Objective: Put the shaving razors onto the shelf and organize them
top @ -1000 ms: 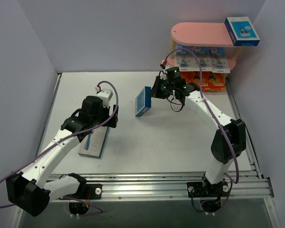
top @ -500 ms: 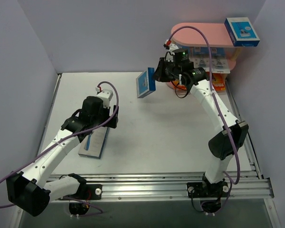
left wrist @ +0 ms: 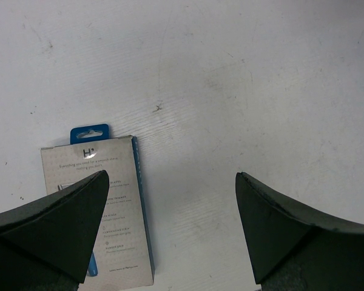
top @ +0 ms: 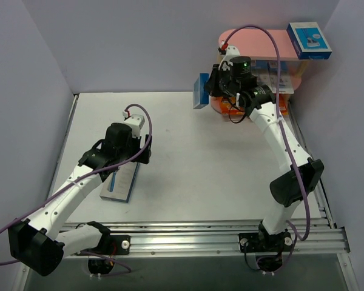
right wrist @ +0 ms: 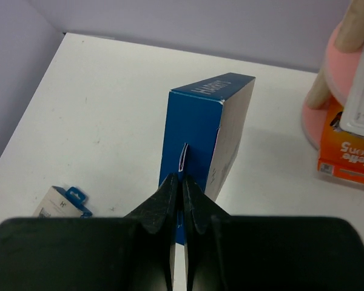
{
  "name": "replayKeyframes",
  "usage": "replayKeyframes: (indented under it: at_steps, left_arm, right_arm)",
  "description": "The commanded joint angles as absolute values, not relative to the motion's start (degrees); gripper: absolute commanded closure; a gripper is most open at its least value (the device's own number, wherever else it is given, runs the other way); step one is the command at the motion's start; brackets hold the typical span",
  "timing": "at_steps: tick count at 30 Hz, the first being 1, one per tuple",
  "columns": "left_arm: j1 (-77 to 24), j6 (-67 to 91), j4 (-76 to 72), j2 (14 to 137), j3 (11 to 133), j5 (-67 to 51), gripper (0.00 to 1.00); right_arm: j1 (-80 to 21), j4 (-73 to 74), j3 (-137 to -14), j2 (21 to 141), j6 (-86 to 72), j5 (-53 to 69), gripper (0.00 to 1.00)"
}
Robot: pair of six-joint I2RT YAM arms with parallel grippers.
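My right gripper (right wrist: 182, 177) is shut on the thin hang tab of a blue razor box (right wrist: 206, 130). The box hangs edge-on above the table, just left of the pink shelf (top: 255, 41), and shows in the top view as the blue box (top: 200, 90). Another blue box (top: 309, 39) lies on the shelf's top board, white-blue cards (top: 273, 76) fill the middle tier, and orange boxes (top: 278, 108) the lowest. My left gripper (left wrist: 171, 176) is open above a grey razor pack (left wrist: 100, 206), which lies flat on the table under its left finger.
A wooden post (right wrist: 347, 54) and a pink board edge (right wrist: 315, 115) of the shelf stand close to the right of the held box. Purple walls close in the white table (top: 188, 157) on three sides. A metal rail (top: 230, 233) runs along the near edge.
My right arm has lifted the blue box up and back toward the shelf, turning it edge-on. The left arm has not moved.
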State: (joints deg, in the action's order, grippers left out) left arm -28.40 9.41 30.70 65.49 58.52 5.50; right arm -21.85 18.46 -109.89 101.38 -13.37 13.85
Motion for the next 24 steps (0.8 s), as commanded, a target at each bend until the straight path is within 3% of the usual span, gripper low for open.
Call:
replayKeyframes:
  at_steps: [1, 24]
  left_arm:
    - [-28.7, 9.4, 30.1, 65.0, 60.8, 5.2, 0.06]
    - [-28.7, 9.1, 30.2, 64.6, 60.9, 5.6, 0.06]
  right_arm:
    - [-21.4, 10.1, -110.1, 93.9, -10.2, 9.7, 1.0]
    - [-10.7, -13.3, -98.9, 83.7, -20.6, 6.9, 1.0]
